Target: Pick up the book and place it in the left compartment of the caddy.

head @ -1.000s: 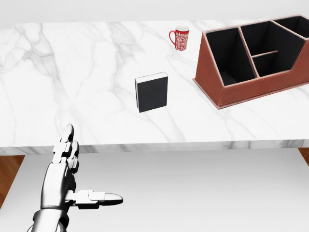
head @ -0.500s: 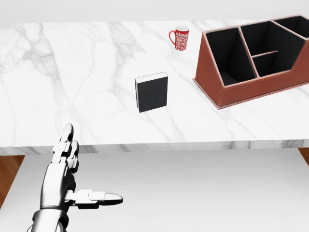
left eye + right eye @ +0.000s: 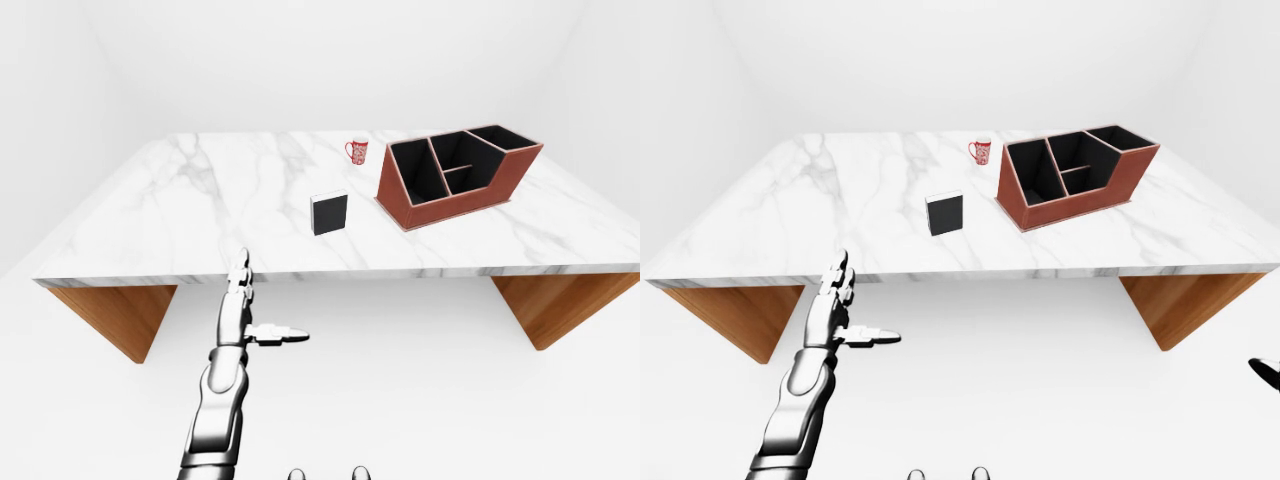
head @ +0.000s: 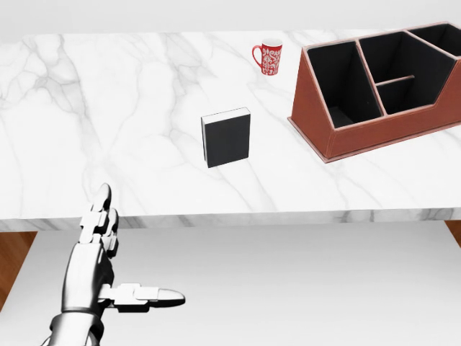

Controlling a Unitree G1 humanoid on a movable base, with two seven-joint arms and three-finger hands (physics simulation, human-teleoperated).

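On the marble tabletop [image 4: 108,108] a black book [image 4: 227,139] is seen standing upright, well apart to the left of the brown caddy [image 4: 382,94], whose left compartment [image 4: 335,83] is seen empty. A red patterned mug [image 4: 269,56] is placed above the book, just left of the caddy. Below and left of the book, off the tabletop's near edge, the left robot hand [image 4: 101,263] is held open, fingers up, thumb out, gripping nothing. Only a dark tip of the right robot hand [image 3: 1268,372] is shown, so its state cannot be told
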